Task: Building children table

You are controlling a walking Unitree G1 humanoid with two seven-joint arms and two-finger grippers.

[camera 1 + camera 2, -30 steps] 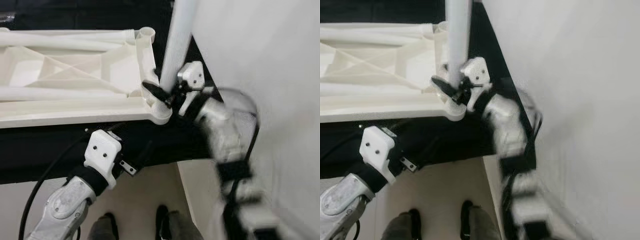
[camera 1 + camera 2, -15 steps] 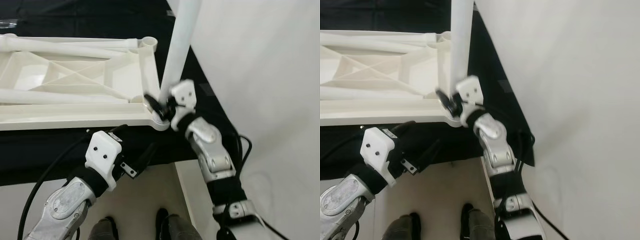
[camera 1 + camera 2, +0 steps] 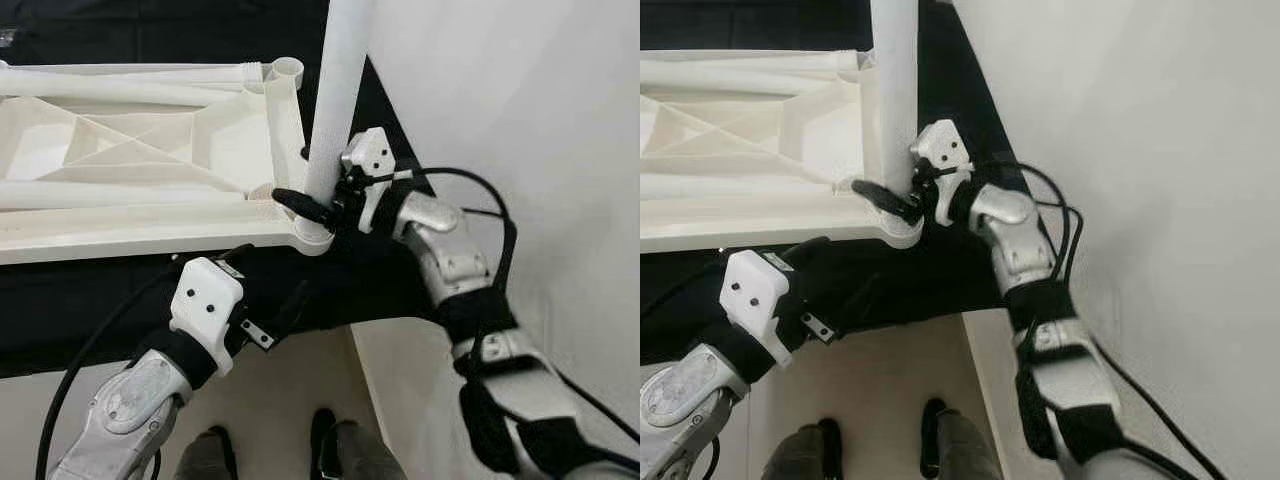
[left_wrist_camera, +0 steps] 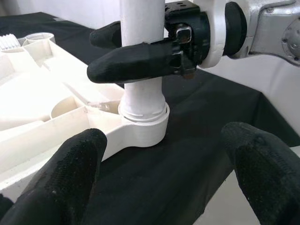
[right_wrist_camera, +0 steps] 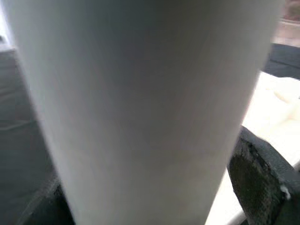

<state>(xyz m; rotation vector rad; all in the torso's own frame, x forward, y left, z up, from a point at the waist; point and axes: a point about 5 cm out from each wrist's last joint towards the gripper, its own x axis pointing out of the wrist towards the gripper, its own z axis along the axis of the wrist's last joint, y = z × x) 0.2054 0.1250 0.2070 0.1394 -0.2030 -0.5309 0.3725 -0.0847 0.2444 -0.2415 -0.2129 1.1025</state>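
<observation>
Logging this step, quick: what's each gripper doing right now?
Left gripper: open, holding nothing.
Right gripper: closed on the white table leg.

A black cloth (image 3: 90, 290) covers the work surface, beside a plain white wall (image 3: 520, 110).

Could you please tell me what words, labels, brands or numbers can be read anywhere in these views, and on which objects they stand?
None: no readable text stands on the upturned white plastic tabletop, the upright white plastic table leg, the black cloth, the right pincer shut on that leg, or the open left pincer.
</observation>
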